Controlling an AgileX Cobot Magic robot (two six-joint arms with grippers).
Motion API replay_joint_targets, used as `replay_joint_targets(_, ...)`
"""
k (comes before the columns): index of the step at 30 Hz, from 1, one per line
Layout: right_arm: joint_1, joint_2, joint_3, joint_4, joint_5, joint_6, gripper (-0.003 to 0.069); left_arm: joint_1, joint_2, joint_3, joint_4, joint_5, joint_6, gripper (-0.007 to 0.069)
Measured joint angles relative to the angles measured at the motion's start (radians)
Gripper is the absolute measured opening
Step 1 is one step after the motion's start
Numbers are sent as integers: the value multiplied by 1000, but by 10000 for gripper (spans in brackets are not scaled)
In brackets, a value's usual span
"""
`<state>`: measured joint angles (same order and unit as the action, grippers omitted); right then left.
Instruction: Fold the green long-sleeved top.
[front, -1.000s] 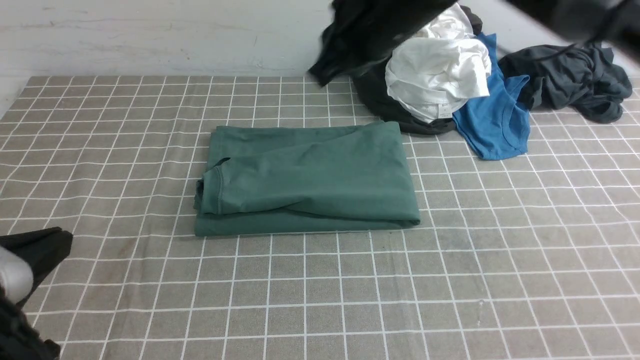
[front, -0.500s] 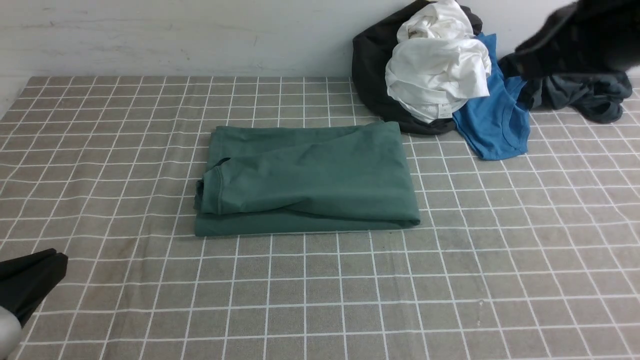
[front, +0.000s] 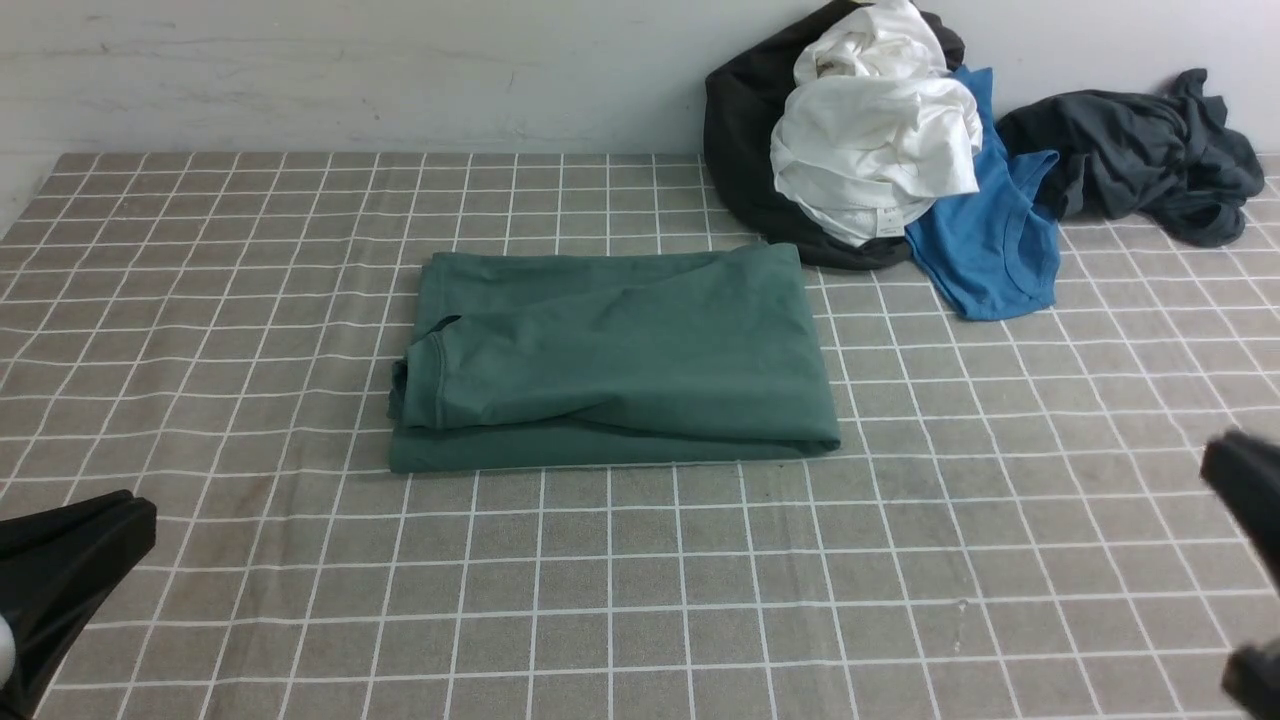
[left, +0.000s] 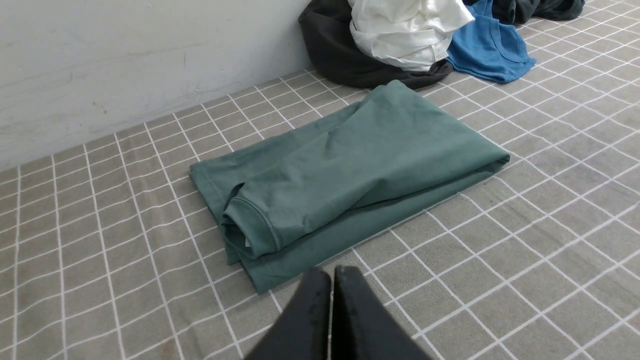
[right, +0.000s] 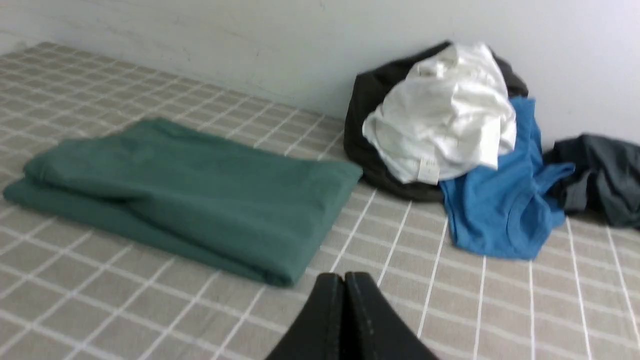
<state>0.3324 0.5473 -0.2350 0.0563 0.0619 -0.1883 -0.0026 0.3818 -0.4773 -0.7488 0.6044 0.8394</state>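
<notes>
In the front view, you have the green top lying near the middle of the checked worktop as a flat rectangle of several layers, its cuffed sleeve end turned toward nine o'clock; it looks fully folded, which would explain why neither arm is on it. The left gripper sits at the eight o'clock corner and the right gripper at about four o'clock, both well apart from the cloth, the left parked and the right still moving, likely so the fold is not disturbed. At one o'clock, against the wall, a pile of a white garment, a blue shirt and dark garments lies aside; the nearest dark one touches or nearly touches the top's far right corner. In the left wrist view, your left fingers are pressed together with nothing between them, high above the table and well away from the top. In the right wrist view, slightly blurred, your right fingers are likewise closed and empty, high above the table and well to the right of the top, with the pile beyond.
</notes>
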Motion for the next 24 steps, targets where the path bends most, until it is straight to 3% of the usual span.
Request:
replay_joint_targets(5, 0, -36, 209, 0, -3, 0, -14, 0, 0, 0, -1, 0, -1, -7)
replay_joint_targets(15, -13, -91, 262, -20, 95, 28, -14, 0, -2, 0, -1, 0, -1, -7)
replay_joint_targets(24, -265, -522, 262, -29, 268, 152, -14, 0, -2, 0, -24, 1, -1, -7)
